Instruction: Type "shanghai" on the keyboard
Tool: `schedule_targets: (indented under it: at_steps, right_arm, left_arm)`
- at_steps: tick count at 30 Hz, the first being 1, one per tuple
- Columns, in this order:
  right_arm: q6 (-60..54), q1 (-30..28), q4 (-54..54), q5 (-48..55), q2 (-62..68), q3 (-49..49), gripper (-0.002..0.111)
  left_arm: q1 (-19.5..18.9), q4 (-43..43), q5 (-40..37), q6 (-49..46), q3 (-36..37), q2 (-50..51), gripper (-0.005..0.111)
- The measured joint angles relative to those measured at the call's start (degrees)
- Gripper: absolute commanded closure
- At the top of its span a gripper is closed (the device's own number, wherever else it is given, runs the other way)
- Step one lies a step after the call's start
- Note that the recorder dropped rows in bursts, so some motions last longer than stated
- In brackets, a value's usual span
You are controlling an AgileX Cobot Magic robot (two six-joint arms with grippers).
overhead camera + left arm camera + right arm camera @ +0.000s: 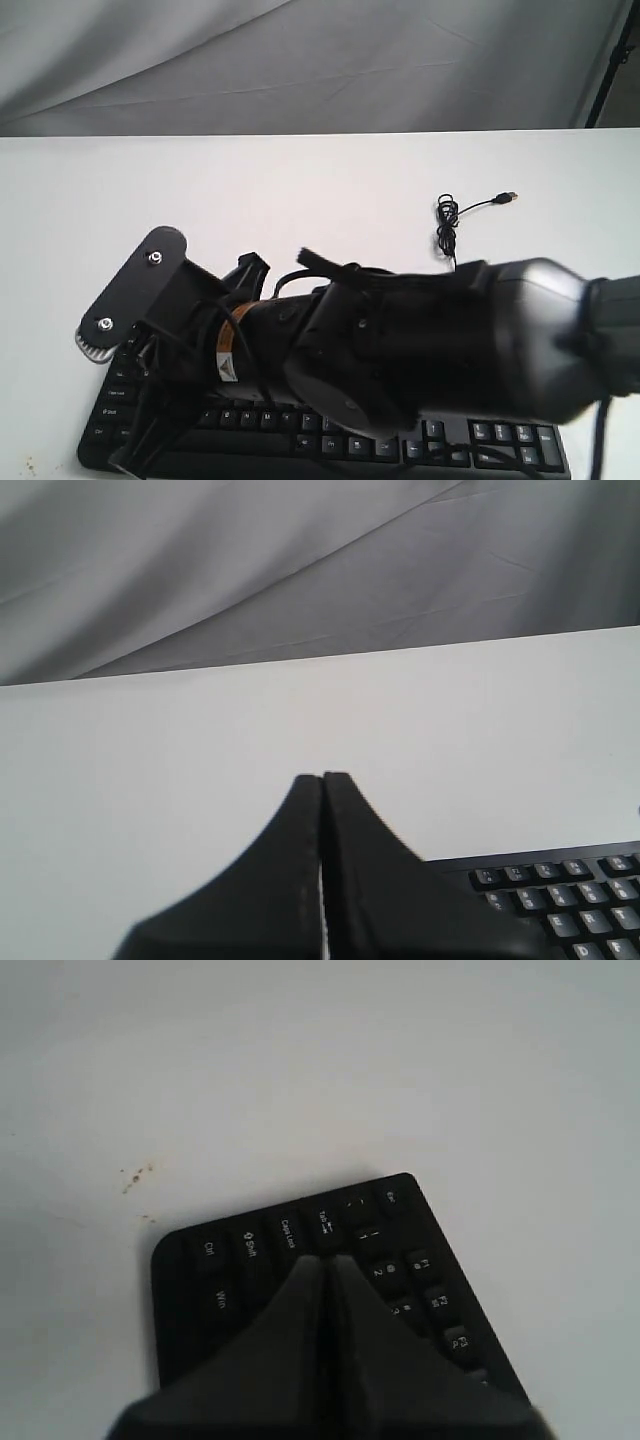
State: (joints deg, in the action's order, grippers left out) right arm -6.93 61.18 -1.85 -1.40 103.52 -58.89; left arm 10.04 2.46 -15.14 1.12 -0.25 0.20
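The black keyboard (480, 440) lies along the near edge of the white table, mostly covered by my right arm (400, 340), which reaches across it to its left end. In the right wrist view my right gripper (327, 1258) is shut and empty, its tips over the keyboard (220, 1260) just below the Tab key, with Caps Lock, Shift and Ctrl beside it. It touches no key. My left gripper (322, 776) is shut and empty over bare table, left of the keyboard's function-key corner (560, 890). It does not show in the exterior view.
The keyboard's thin black cable (447, 225) coils behind it and ends in a loose USB plug (508, 197). White table (300, 190) stretches behind the keyboard up to a grey cloth backdrop (300, 60). Small brown specks (135, 1175) mark the table near the keyboard's left end.
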Motion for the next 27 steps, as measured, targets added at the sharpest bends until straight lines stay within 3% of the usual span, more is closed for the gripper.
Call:
schedule_targets:
  at_steps: [15, 21, 27]
  right_arm:
    - [0.00, 0.00, 3.32, -2.51, 8.20, -2.92, 0.108]
    - [-1.72, 0.00, 4.54, 7.47, 13.93, -12.36, 0.108]
    - [-1.85, -1.48, 4.54, 9.32, 15.90, -12.80, 0.108]
  left_arm:
    - [0.00, 0.00, 0.00, 0.00, 0.00, 0.00, 0.107]
    - [0.00, 0.00, 0.00, 0.00, 0.00, 0.00, 0.107]
    - [0.00, 0.00, 0.00, 0.00, 0.00, 0.00, 0.107]
